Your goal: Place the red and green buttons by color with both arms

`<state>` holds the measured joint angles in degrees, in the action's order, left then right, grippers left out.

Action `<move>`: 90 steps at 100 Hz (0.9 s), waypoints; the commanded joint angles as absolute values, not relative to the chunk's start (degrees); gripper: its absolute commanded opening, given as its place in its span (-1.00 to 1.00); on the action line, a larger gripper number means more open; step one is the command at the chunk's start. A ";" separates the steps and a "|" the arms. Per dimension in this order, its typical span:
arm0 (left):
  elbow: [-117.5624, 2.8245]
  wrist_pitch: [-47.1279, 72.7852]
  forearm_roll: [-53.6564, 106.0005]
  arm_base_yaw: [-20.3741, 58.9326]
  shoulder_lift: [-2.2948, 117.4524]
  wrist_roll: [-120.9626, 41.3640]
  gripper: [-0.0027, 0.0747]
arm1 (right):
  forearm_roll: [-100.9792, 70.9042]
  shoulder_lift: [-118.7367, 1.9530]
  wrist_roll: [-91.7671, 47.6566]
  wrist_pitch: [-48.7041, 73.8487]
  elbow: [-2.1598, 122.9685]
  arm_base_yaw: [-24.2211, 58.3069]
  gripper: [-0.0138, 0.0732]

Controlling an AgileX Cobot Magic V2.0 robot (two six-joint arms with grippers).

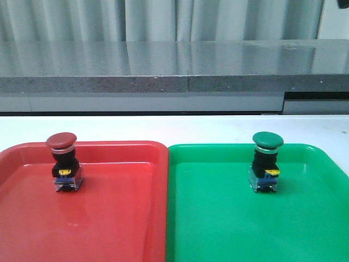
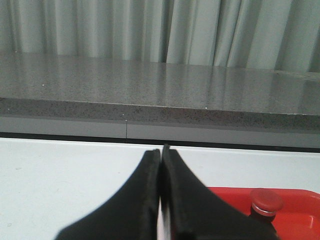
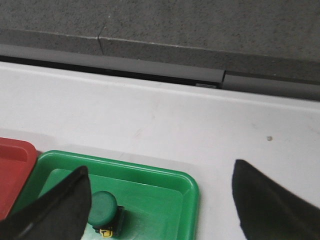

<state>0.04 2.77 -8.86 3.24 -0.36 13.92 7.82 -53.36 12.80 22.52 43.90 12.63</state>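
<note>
The red button (image 1: pixel 64 162) stands upright near the far left corner of the red tray (image 1: pixel 125 218); the green button (image 1: pixel 265 161) stands likewise toward the far edge of the green tray (image 1: pixel 218 229); both sorts look done. The left gripper (image 2: pixel 161 165) is pressed closed and empty; the right gripper (image 3: pixel 160 190) gapes wide, high up and off to the right of the green button, clear of it.
</note>
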 commanded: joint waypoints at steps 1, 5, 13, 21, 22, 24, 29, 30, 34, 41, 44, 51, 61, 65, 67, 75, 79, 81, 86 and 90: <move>2.46 -1.98 -8.37 3.18 -2.07 14.00 -0.98 | 9.10 -47.96 12.71 18.37 42.70 11.26 0.65; 2.46 -1.98 -8.37 3.18 -2.07 14.00 -0.98 | 9.35 -45.86 12.71 18.45 41.66 11.06 0.65; 2.46 -1.98 -8.37 3.18 -2.07 14.00 -0.98 | 9.52 -41.32 12.71 18.50 39.22 10.94 0.65; 2.46 -1.98 -8.37 3.18 -2.07 14.00 -0.98 | 9.52 -37.55 12.71 18.89 37.23 10.94 0.65; 2.46 -1.98 -8.37 3.18 -2.07 14.00 -0.98 | 9.60 -37.24 12.71 19.02 36.84 10.94 0.65; 2.46 -1.98 -8.37 3.18 -2.07 14.00 -0.98 | 9.66 -36.34 12.71 19.04 36.51 10.94 0.65; 2.46 -1.98 -8.37 3.18 -2.07 14.00 -0.98 | 9.80 -34.37 12.71 19.11 35.14 10.94 0.65; 2.46 -1.98 -8.37 3.18 -2.07 14.00 -0.98 | 9.87 -33.87 12.71 19.11 34.97 10.94 0.65; 2.46 -1.98 -8.37 3.18 -2.07 14.00 -0.98 | 10.15 -32.53 12.71 19.11 34.07 10.94 0.64; 2.46 -1.98 -8.37 3.18 -2.07 14.00 -0.98 | 10.42 -30.95 12.71 19.45 33.02 10.94 0.56; 2.46 -1.98 -8.37 3.18 -2.07 14.00 -0.98 | 10.42 -30.27 12.71 19.59 32.83 10.94 0.50; 2.46 -1.98 -8.37 3.18 -2.07 14.00 -0.98 | 10.49 -29.51 12.71 20.18 32.77 10.94 0.31; 2.46 -1.98 -8.37 3.18 -2.07 14.00 -0.98 | 10.49 -29.38 12.71 20.12 32.77 10.94 -0.07; 2.46 -1.98 -8.37 3.18 -2.07 14.00 -0.98 | 10.49 -29.38 12.71 20.12 32.77 10.94 -0.20; 2.46 -1.98 -8.37 3.18 -2.07 14.00 -0.98 | 10.49 -29.38 12.71 20.12 32.77 10.94 -0.29; 2.46 -1.98 -8.37 3.18 -2.07 14.00 -0.98 | 10.49 -29.38 12.71 20.12 32.77 10.94 -0.60; 2.46 -1.98 -8.37 3.18 -2.07 14.00 -0.98 | 10.49 -29.38 12.71 20.12 32.77 10.94 -0.73; 2.46 -1.98 -8.37 3.18 -2.07 14.00 -0.98 | 10.49 -29.38 12.71 20.12 32.77 10.94 -0.80; 2.46 -1.98 -8.37 3.18 -2.07 14.00 -0.98 | 10.49 -29.38 12.71 20.17 32.77 10.94 -0.95; 2.46 -1.98 -8.37 3.18 -2.07 14.00 -0.98 | 10.49 -29.38 12.71 20.17 32.77 10.94 -0.93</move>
<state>0.04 2.77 -8.86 3.24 -0.36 13.92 9.42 -29.39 12.80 24.11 31.19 11.32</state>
